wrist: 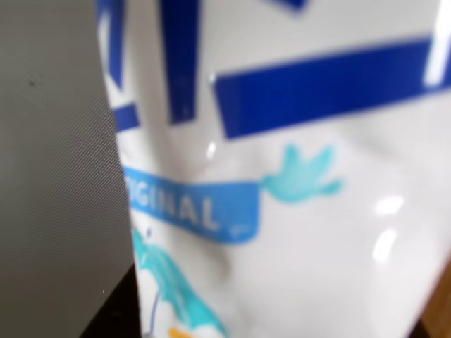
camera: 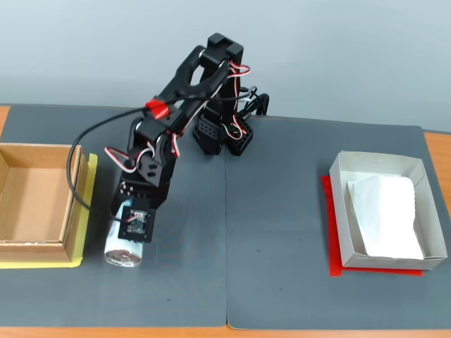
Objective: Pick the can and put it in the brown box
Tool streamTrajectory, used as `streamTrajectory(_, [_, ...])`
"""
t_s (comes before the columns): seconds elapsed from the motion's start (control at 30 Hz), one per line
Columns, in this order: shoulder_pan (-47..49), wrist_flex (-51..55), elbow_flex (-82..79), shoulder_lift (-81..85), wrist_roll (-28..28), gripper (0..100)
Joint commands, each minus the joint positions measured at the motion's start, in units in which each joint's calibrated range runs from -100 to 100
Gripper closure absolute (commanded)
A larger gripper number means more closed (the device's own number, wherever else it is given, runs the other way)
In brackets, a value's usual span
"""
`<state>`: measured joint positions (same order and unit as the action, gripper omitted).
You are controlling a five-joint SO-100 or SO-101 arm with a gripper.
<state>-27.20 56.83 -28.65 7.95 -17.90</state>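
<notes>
In the fixed view the white can point(camera: 122, 254) is held over the grey mat near the front left, its silver end facing the camera, just right of the brown box point(camera: 72, 211). My gripper point(camera: 132, 236) holds the can's far part, and the wrist camera module hides its fingers. In the wrist view the can point(wrist: 296, 183) fills most of the frame, very close and blurred, with blue lettering and light-blue drawings. No finger shows clearly there. The brown box is open-topped and holds nothing I can see.
A white-grey box point(camera: 341, 218) with white paper point(camera: 386, 215) inside stands on a red sheet at the right. A yellow sheet point(camera: 86, 211) lies under the brown box. The arm's base point(camera: 222, 134) stands at the mat's back, and a black cable point(camera: 77, 186) loops beside the box.
</notes>
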Motion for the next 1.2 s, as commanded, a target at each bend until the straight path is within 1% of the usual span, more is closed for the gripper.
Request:
streamTrajectory(0.0, [0.23,0.75,1.41,7.34,-0.03,92])
streamTrajectory(0.2, [-1.15,1.36,3.31,11.83,-0.03,92])
streamTrajectory(0.43, [-5.54,7.78,16.61,10.22,-0.03,92])
streamTrajectory(0.63, [-12.52,8.91,25.3,5.82,-0.65,92])
streamTrajectory(0.83, [-17.97,8.21,31.09,-0.19,-6.54,92])
streamTrajectory(0.97, [-19.75,8.21,35.26,-6.12,-10.71,92])
streamTrajectory(1.17, [-19.92,8.13,43.13,-14.09,-11.75,92])
